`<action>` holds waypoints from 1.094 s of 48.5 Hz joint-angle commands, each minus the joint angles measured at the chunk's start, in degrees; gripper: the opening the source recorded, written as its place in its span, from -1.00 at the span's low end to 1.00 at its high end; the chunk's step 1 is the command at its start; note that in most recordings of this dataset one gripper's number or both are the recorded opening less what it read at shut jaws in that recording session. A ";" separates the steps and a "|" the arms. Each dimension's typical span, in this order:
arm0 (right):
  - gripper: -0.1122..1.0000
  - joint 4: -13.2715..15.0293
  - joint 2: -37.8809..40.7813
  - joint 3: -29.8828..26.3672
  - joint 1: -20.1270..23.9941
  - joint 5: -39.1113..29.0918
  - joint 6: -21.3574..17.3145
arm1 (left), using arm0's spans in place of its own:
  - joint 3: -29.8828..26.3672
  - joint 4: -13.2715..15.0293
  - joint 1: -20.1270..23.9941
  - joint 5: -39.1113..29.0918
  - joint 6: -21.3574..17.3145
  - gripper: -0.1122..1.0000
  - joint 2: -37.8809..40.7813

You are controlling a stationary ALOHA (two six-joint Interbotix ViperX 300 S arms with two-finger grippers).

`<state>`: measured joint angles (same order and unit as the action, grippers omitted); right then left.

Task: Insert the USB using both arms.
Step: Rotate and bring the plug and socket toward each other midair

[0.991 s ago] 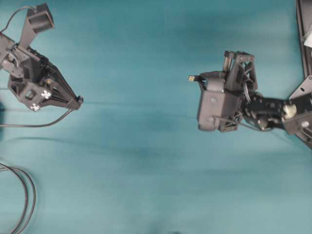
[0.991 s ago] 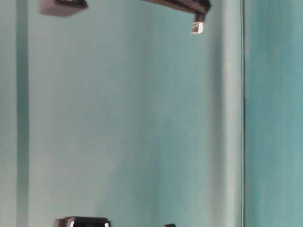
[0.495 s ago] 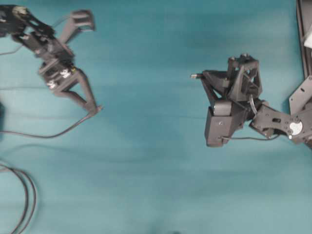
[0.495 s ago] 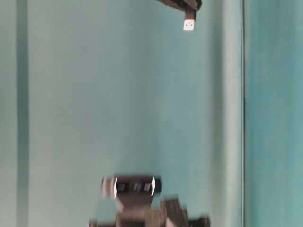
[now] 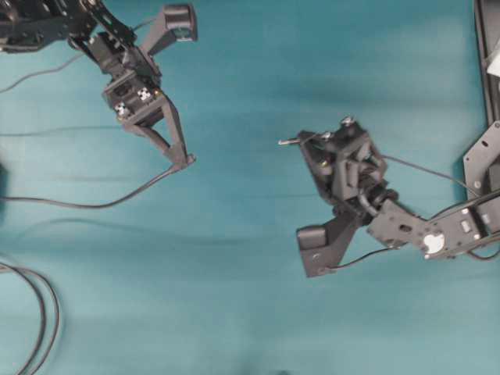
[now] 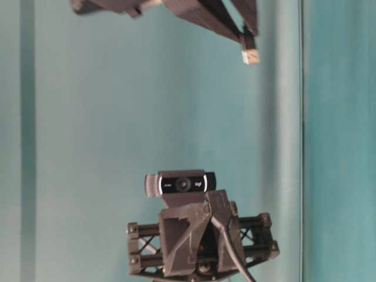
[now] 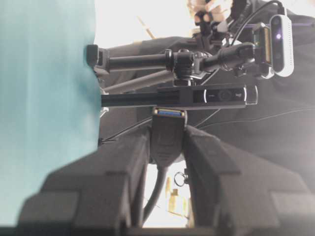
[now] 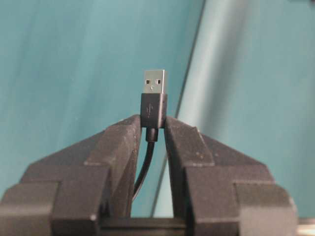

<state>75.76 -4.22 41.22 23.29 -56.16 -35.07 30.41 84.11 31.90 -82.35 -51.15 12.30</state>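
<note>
My right gripper (image 5: 303, 143) is shut on the USB (image 5: 287, 141), whose silver tip points left. In the right wrist view the plug (image 8: 154, 93) stands upright between the fingertips of the gripper (image 8: 154, 121), metal tip clear above them. The table-level view shows the plug (image 6: 251, 56) at the top. My left gripper (image 5: 184, 161) is shut on the all-black socket end (image 7: 168, 132), whose blue opening faces away; its thin cable (image 5: 86, 205) trails left. The socket and the USB tip are apart, with a wide gap of cloth between them.
Thick looped black cords (image 5: 35, 312) lie at the bottom left. A black frame (image 5: 483, 47) runs along the right edge. The left arm's wrist camera (image 6: 180, 183) faces the table-level view. A camera rig (image 7: 221, 96) stands in front of the left gripper.
My left arm has swung right and toward the middle with the socket. My right gripper has rolled and moved left and down with the USB. The left arm has moved further into the table-level view.
</note>
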 commanded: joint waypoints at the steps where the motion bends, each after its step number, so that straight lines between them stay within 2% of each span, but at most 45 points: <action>1: -0.44 1.67 0.62 -2.64 0.88 -0.53 0.26 | -1.49 0.62 0.26 -1.76 -1.32 -0.37 0.35; 11: -0.44 5.71 1.14 -4.57 1.32 -2.37 0.35 | -4.13 0.62 -0.79 -3.08 -1.32 -0.37 2.64; 17: -0.44 9.93 1.14 -4.22 1.32 -3.78 0.26 | -7.03 0.62 -1.93 -4.92 -1.23 -0.37 5.45; 24: -0.44 12.66 1.05 -2.81 1.41 -3.69 -0.26 | -10.90 0.70 -2.20 -5.54 -1.14 -0.37 8.61; 31: -0.44 13.10 1.14 -2.64 1.32 -3.34 -1.49 | -13.45 0.62 -2.20 -6.42 -1.14 -0.37 9.93; 39: -0.44 13.18 1.05 -1.49 1.41 -2.02 -3.69 | -13.89 0.62 -2.46 -6.06 -1.05 -0.37 10.28; 53: -0.44 13.18 0.26 -1.14 1.32 -1.41 -3.69 | -14.06 0.62 -4.83 -6.06 -1.05 -0.37 11.34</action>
<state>88.42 -2.55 40.61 24.70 -57.57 -38.58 17.49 84.20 27.95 -88.07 -51.15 24.17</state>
